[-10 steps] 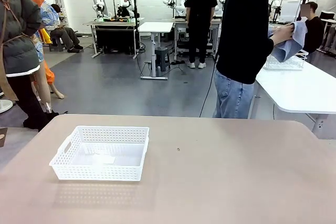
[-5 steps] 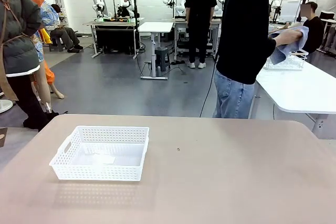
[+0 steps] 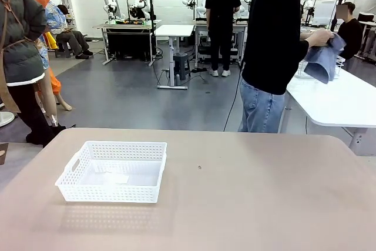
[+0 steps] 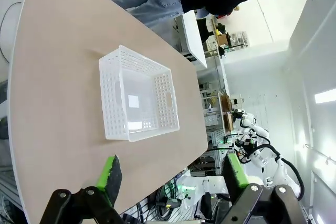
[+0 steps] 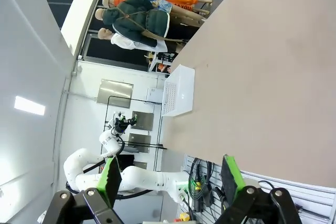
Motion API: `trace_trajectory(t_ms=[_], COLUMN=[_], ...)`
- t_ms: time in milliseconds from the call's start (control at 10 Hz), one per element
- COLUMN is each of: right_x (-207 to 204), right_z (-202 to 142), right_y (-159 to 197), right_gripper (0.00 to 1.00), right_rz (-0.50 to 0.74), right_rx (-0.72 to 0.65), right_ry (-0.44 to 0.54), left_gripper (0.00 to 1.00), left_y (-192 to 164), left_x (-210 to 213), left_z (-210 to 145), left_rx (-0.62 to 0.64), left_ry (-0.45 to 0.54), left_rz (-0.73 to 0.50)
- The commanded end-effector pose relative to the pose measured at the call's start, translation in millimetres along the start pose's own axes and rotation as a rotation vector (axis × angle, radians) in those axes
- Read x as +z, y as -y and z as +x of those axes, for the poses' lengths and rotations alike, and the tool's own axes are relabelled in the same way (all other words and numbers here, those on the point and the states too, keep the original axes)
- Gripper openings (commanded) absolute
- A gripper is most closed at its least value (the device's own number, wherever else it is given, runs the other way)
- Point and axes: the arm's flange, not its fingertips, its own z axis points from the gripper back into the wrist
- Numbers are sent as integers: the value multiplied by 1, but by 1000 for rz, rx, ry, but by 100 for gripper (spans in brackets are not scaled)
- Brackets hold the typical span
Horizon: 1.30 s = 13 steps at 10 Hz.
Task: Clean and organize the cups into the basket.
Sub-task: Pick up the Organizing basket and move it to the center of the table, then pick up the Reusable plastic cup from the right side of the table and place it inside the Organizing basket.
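Note:
The white lattice basket (image 3: 113, 170) stands empty on the left half of the tan table (image 3: 247, 192). From the left wrist it shows as basket (image 4: 137, 94), a good way beyond my left gripper (image 4: 170, 171), whose green-padded fingers stand wide apart with nothing between them. My right gripper (image 5: 170, 176) is open too, high over the table, with the basket (image 5: 178, 92) small and far off. The cups are out of view. A person in black (image 3: 275, 45) stands past the far edge, turned to a side table, holding a blue cloth (image 3: 324, 57).
A white side table (image 3: 335, 101) stands at the back right, with a white wire basket (image 3: 320, 70) on it. Other people stand or sit farther back in the room.
The person's hands have lowered and shifted the blue cloth over the side table. The basket has not moved; both grippers have shifted a little.

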Motion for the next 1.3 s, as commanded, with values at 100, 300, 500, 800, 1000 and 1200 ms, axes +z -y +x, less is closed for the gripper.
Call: trace_trajectory(t_ms=[100,300,500,800,1000,1200], right_x=[1,1,1,1,1,1], right_z=[0,0,0,0,0,0], right_y=[0,0,0,0,0,0], right_gripper=[100,100,100,100,100,100], right_rz=[8,8,8,8,8,8], right_rx=[5,5,5,5,5,5], right_ry=[4,4,4,4,4,4], left_gripper=[100,100,100,100,100,100], left_y=[0,0,0,0,0,0], left_x=[3,3,3,3,3,3], left_z=[-2,-2,-2,-2,-2,-2], left_rx=[-3,-3,-3,-3,-3,-3], left_ry=[-14,-14,-14,-14,-14,-14], left_rz=[4,4,4,4,4,4])
